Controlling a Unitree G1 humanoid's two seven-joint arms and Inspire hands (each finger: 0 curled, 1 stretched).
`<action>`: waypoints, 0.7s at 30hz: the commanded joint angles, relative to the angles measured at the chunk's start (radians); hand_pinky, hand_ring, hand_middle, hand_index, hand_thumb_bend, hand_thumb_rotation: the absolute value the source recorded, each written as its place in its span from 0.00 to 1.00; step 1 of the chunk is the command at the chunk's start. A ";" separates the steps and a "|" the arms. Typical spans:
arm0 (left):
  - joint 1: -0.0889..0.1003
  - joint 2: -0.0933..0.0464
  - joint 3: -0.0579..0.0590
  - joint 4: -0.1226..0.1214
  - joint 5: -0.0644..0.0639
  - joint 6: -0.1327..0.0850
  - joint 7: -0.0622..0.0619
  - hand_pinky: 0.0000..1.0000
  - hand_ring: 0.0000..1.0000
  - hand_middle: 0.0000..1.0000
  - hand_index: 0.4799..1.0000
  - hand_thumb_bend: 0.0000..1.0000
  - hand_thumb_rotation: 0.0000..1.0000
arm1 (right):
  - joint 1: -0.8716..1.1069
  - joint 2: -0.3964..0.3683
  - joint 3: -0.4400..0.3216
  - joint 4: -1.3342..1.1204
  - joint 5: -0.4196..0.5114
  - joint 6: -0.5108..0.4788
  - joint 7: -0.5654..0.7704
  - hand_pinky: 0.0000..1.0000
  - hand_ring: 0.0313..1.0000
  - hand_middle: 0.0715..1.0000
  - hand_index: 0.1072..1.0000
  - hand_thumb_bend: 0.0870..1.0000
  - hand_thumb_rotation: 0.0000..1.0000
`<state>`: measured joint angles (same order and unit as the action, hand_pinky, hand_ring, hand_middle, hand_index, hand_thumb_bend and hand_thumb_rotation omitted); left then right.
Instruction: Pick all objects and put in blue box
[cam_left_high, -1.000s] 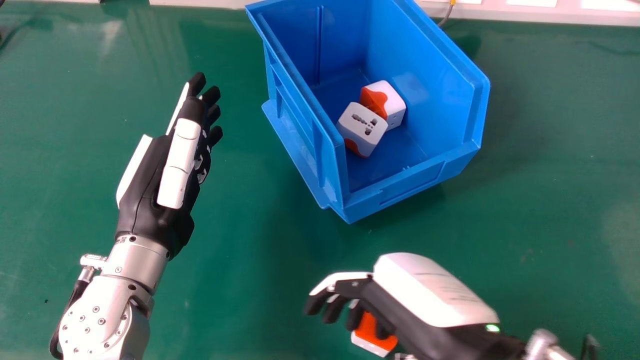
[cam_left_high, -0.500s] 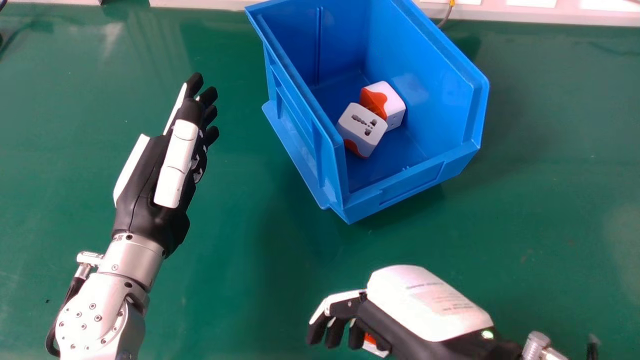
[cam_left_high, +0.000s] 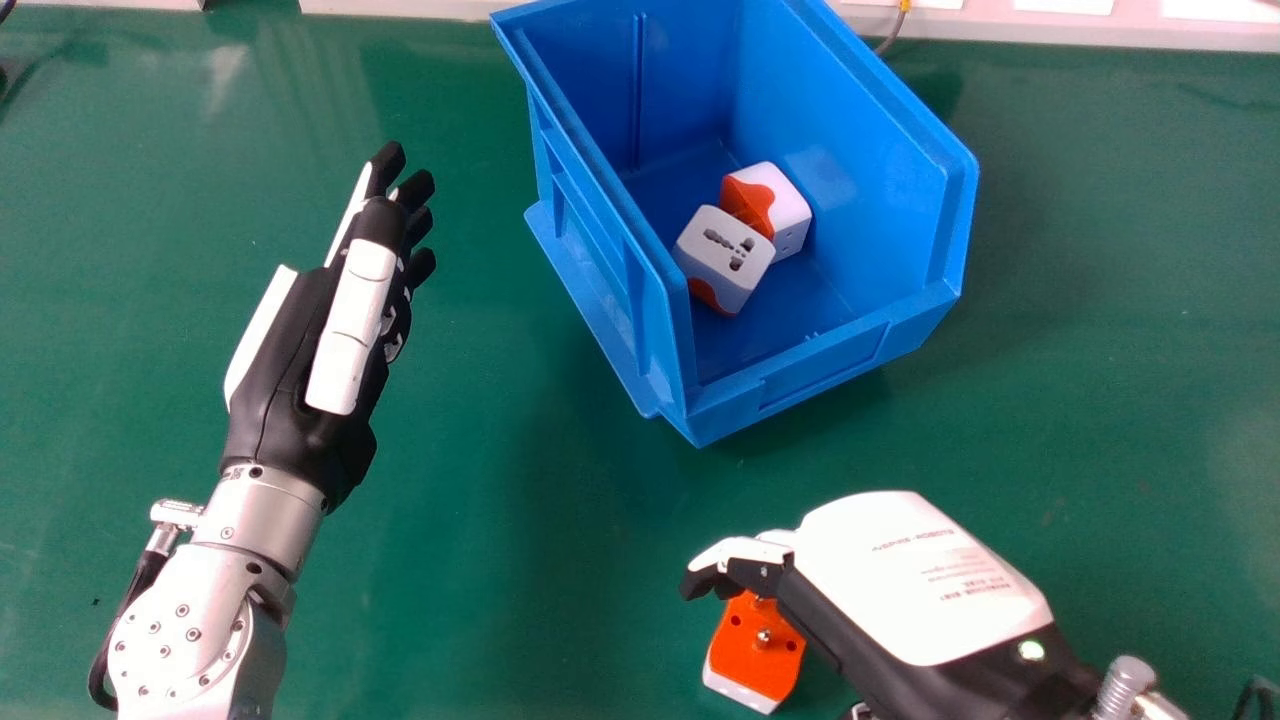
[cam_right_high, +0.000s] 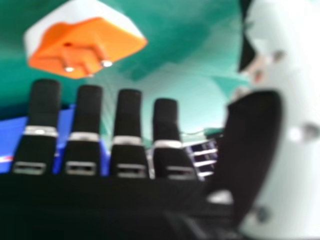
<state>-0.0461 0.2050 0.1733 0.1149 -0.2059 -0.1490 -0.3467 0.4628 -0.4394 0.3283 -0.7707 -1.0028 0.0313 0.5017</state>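
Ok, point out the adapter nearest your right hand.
The adapter outside the blue box, its metal pins showing; the other two adapters lie inside.

Lab or workshop: robot arm (cam_left_high: 190, 640), green worktop (cam_left_high: 540, 520).

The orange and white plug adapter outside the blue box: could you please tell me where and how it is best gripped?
I would grip the adapter by two opposite side walls, the right hand coming from above and the robot's right: the body is blocky, and prongs stick out of the upturned orange face.
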 joint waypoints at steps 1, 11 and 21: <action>-0.021 0.008 0.002 0.000 -0.007 -0.024 -0.007 0.99 1.00 0.99 0.99 0.79 0.95 | 0.001 0.008 -0.008 -0.006 -0.016 -0.027 -0.046 0.64 0.76 0.78 0.76 0.79 0.16; -0.025 0.011 0.007 0.023 -0.016 -0.037 -0.014 1.00 1.00 0.99 1.00 0.81 0.95 | 0.009 0.018 -0.013 0.043 -0.115 -0.094 -0.171 0.76 0.88 0.89 0.86 0.89 0.16; -0.031 0.022 0.015 0.038 -0.017 -0.039 -0.028 1.00 1.00 0.99 1.00 0.81 0.95 | -0.037 0.036 0.028 0.139 -0.193 -0.093 -0.095 0.81 0.92 0.93 0.89 0.93 0.15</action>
<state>-0.0580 0.2169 0.1830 0.1573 -0.2161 -0.1643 -0.3701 0.4477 -0.4077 0.3524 -0.6604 -1.2206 -0.0536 0.4086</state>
